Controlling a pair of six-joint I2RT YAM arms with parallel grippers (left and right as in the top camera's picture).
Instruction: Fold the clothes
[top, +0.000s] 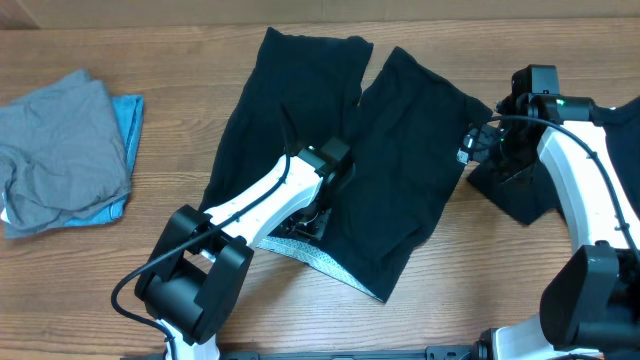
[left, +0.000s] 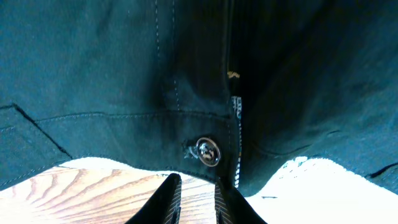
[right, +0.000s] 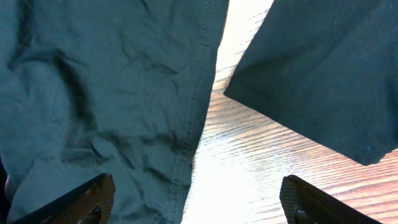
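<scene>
— Across the middle of the bench (top: 100, 290) lies the black pair of pants (top: 400, 150), spread flat, legs toward the far edge and waist toward the near edge. Which step is this?

— Setting up the first fold, I'd judge. Neither leg is laid over the other yet. Only a strip at the near edge is turned up, showing pale lining (top: 312, 256).

— And the arms?

— The left gripper (top: 322, 215) hangs over the waist. Its wrist view shows the fingers standing narrow, with bare wood between them and no cloth. The waistband (left: 124, 134) and its button (left: 208, 151) lie just beyond the tips. The right gripper (right: 198, 186) is spread wide and holds nothing. It is above the strip of bench between the outer seam (right: 200, 81) of the leg on its side and another black garment (right: 323, 68) by the right edge.

— The rest of the clothes?

— A grey piece (top: 60, 140) sits bunched near the left edge, with a light-blue piece (top: 128, 115) showing from under it, well apart from the pants.

— What does the next move call for?

— A hold on the pants, I think. The left fingers have to reach forward over the waistband edge and close on it. The right ones have to come down on the seam, taking that leg alone and not the neighbouring black garment. Then one leg can be carried over the other.

— Any risk?

— Thin cloth may slip out of the grip or drag into wrinkles.
</scene>
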